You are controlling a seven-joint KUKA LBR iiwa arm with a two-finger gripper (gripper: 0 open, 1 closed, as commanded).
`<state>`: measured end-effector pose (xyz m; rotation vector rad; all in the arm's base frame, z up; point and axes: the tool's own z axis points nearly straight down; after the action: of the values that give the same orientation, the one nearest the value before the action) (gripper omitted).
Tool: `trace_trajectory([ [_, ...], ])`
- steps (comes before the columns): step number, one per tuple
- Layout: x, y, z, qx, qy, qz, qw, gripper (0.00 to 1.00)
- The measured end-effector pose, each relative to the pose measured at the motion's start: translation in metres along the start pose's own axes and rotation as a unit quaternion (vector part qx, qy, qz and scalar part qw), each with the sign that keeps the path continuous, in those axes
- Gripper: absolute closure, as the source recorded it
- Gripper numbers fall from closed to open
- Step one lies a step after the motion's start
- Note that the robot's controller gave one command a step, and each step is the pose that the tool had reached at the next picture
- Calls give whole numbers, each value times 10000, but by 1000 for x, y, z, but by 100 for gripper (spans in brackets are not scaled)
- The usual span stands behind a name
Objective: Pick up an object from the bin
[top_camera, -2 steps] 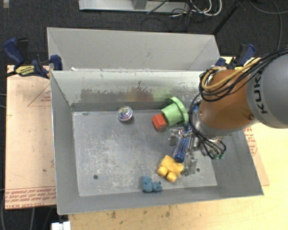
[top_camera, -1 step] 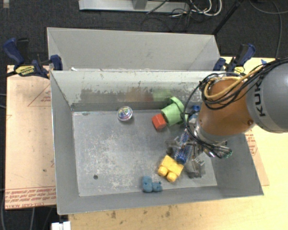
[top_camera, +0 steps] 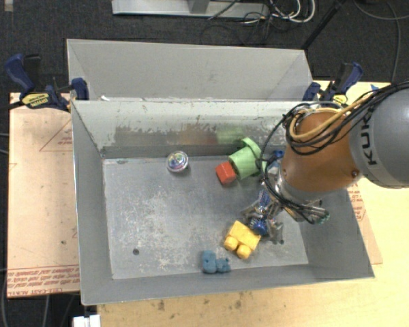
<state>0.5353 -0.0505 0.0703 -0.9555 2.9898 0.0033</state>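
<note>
End effector (top_camera: 264, 225) sat low over the near right floor of the bin (top_camera: 150, 216), just beside a yellow studded block (top_camera: 240, 239). Its opening could not be told, and nothing was seen held. The block was judged light, rigid and smooth, best taken across its flat sides. The arm entered from the right, wrist bent steeply down.

The grey arm (top_camera: 390, 138) is reaching in from the right, its orange cover (top_camera: 320, 161) bulging at the wrist with black and yellow cables (top_camera: 325, 120) looping over the top, and the gripper (top_camera: 266, 222) is hanging below it, pointing down and leftward
</note>
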Motion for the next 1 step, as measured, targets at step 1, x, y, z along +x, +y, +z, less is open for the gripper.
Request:
trace_trajectory([
  [1,33,-52,-124,15,4,-2798,9601,100],
])
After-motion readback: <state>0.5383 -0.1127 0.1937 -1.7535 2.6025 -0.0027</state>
